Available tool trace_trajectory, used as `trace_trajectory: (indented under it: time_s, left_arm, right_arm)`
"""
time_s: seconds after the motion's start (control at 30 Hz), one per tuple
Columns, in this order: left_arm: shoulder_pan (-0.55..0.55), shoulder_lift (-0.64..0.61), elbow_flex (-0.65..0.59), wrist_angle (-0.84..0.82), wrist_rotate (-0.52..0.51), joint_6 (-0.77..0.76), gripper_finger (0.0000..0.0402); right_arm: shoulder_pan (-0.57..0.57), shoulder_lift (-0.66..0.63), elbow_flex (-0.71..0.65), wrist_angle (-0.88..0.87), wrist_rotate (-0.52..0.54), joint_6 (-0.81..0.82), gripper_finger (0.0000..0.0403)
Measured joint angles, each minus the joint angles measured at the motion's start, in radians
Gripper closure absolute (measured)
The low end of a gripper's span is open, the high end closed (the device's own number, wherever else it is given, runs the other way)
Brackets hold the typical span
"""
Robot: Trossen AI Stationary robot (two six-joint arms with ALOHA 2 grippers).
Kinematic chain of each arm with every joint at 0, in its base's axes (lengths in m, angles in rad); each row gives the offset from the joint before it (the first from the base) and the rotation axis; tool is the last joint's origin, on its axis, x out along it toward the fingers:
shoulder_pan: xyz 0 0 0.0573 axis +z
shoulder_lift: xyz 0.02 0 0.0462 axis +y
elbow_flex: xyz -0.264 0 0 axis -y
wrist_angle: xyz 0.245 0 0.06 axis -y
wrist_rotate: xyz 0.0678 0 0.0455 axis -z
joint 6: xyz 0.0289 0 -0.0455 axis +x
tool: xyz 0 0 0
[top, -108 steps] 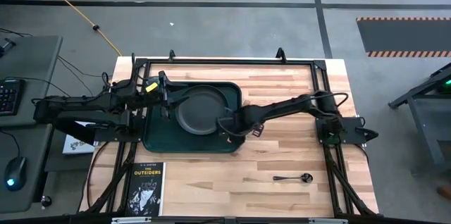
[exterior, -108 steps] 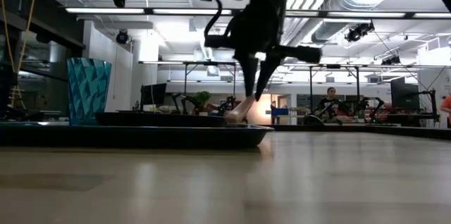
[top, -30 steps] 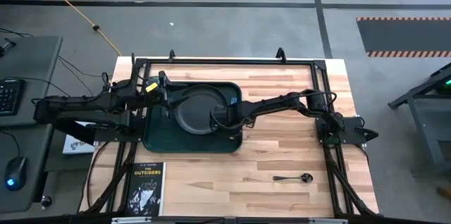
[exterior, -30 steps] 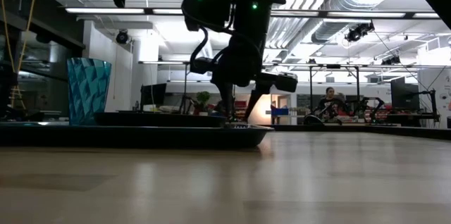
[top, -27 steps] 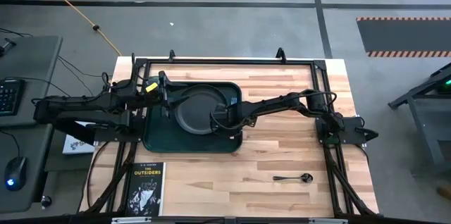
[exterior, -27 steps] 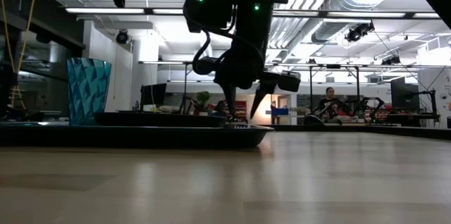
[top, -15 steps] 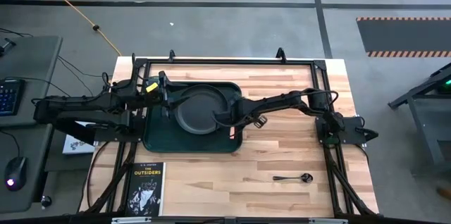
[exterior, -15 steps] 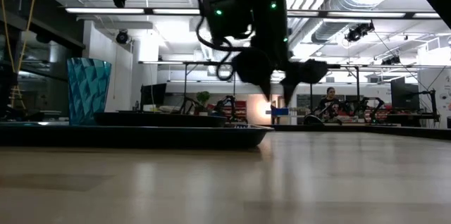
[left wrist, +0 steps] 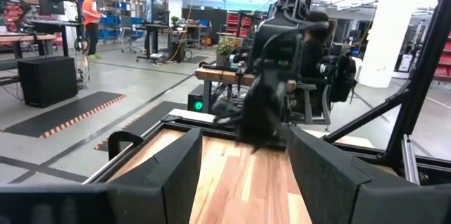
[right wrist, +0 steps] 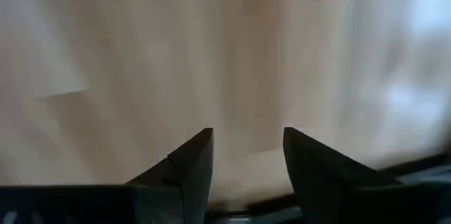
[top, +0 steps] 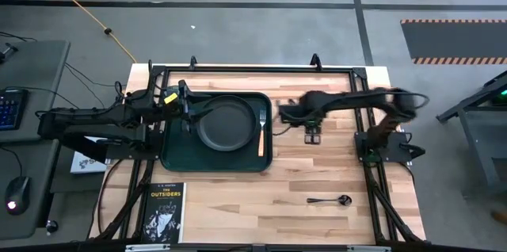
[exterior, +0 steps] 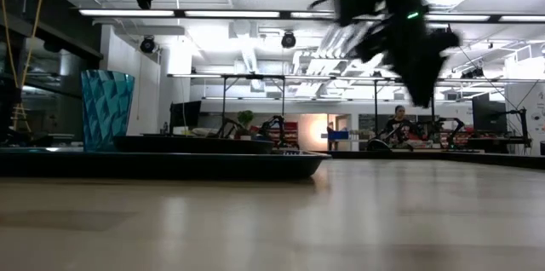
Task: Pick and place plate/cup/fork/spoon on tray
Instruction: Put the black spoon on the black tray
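The dark green tray [top: 178,153] lies left of the table's middle. The dark plate [top: 226,124] sits flat on it. Right of the plate the fork [top: 261,129] lies flat on the tray floor, tines toward the far edge. In the low view the teal cup [exterior: 106,109] stands upright beyond the tray's left part. The dark spoon [top: 329,200] lies on the wood at the near right. My right gripper [top: 281,114] hovers open just right of the tray, high above the table [exterior: 421,83]. My left gripper [top: 188,113] waits open over the tray's left side.
A black book with white lettering [top: 164,211] lies at the table's near left corner. A black metal frame [top: 253,68] runs around the table top. Bare wood stretches between the tray and the spoon. People and other workbenches show in the room beyond.
My right gripper has risen from the tray's right part and pulled back toward the table's right edge, moving fast. The fork it stood over stays lying on the tray beside the plate, uncovered in the high view.
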Motion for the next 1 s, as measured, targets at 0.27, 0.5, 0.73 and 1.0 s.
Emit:
trace_trajectory:
  time_s: [0.27, 0.5, 0.73, 1.0]
  left_arm:
    - [0.0, 0.0, 0.0, 0.019, 0.0, 0.0, 0.02]
    - [0.0, 0.0, 0.0, 0.021, 0.0, 0.0, 0.02]
    - [0.0, 0.0, 0.0, 0.016, 0.0, 0.0, 0.02]
    - [0.0, 0.0, 0.0, 0.024, 0.0, 0.028, 0.02]
  right_arm:
    - [0.152, -0.449, -0.371, 0.171, -0.287, 0.506, 0.024]
    - [0.408, -0.678, -0.585, 0.519, -0.402, 0.846, 0.024]
    - [0.592, -0.657, -0.666, 0.755, -0.366, 0.992, 0.0244]
    - [0.712, -0.557, -0.647, 0.785, -0.274, 1.046, 0.0259]
